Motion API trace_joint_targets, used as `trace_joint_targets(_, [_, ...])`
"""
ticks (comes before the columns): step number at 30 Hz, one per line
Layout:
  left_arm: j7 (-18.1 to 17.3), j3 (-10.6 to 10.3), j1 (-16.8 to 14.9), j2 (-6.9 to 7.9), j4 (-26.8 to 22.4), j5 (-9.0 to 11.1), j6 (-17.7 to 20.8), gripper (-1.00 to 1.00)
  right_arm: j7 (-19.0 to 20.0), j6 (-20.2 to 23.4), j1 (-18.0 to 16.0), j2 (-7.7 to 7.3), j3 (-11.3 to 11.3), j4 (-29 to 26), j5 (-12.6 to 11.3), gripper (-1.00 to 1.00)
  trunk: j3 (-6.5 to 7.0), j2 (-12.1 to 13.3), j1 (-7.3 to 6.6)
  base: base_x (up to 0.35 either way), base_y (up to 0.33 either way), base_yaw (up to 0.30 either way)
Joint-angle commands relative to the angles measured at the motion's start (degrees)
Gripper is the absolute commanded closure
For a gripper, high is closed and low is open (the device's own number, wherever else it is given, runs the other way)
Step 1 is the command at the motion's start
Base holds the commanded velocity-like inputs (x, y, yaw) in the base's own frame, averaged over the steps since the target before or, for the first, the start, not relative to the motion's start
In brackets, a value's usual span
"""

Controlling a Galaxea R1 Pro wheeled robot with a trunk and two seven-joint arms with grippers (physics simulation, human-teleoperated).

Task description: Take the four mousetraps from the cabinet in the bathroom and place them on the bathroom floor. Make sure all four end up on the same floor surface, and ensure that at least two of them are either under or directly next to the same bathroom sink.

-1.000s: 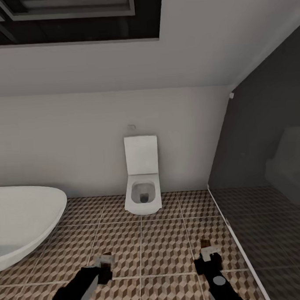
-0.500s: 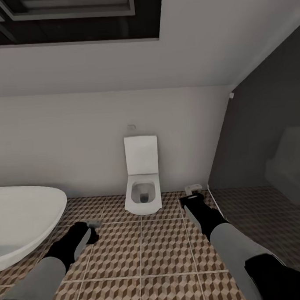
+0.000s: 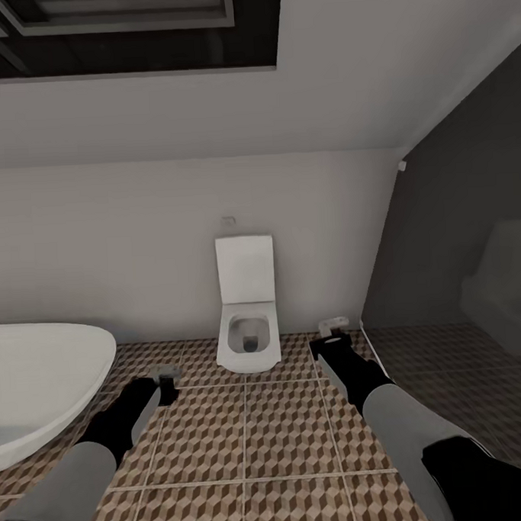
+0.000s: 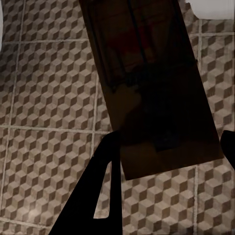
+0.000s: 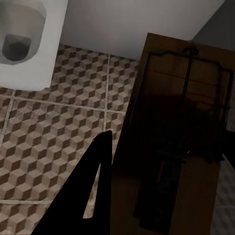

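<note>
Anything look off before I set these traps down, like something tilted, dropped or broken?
Nothing stands out. Each end effector, left and right, holds a mousetrap over the bathroom floor; both boards look whole, wires in place. The toilet and bathtub look undisturbed.

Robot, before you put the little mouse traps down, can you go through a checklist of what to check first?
1. Left gripper holds a flat brown wooden mousetrap: ok.
2. Right gripper holds its flat brown wooden mousetrap: ok.
3. Brown, beige and white cube-patterned tile floor lies under both grippers: ok.
4. Long white sink in sight to set traps beside: not ok; I see a white toilet and a white oval bathtub.
5. Other two traps' whereabouts: cannot tell.
</note>
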Motion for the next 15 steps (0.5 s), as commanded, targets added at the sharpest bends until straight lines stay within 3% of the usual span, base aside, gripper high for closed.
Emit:
trace_joint_targets(1, [0.55, -0.43, -0.05, 0.01, -0.79, 0.53, 0.3, 1.0, -0.15, 0.23, -0.05, 0.01, 0.35, -0.18, -0.06, 1.0, -0.13, -0.12, 0.04, 0.0, 0.0, 0.0])
trace_joint_targets(12, [0.49, -0.44, -0.05, -0.11, -2.16, 0.68, 1.81, 1.0, 0.3, -0.1, -0.05, 0.11, 0.4, -0.79, -0.15, 1.0, -0.13, -0.12, 0.04, 0.0, 0.0, 0.0])
trace_joint_targets(15, [0.48, -0.5, -0.04, -0.12, -2.27, 1.82, 1.85, 1.0, 1.13, -0.11, -0.05, 0.12, 0.4, -0.82, -0.16, 1.0, -0.13, -0.12, 0.04, 0.0, 0.0, 0.0])
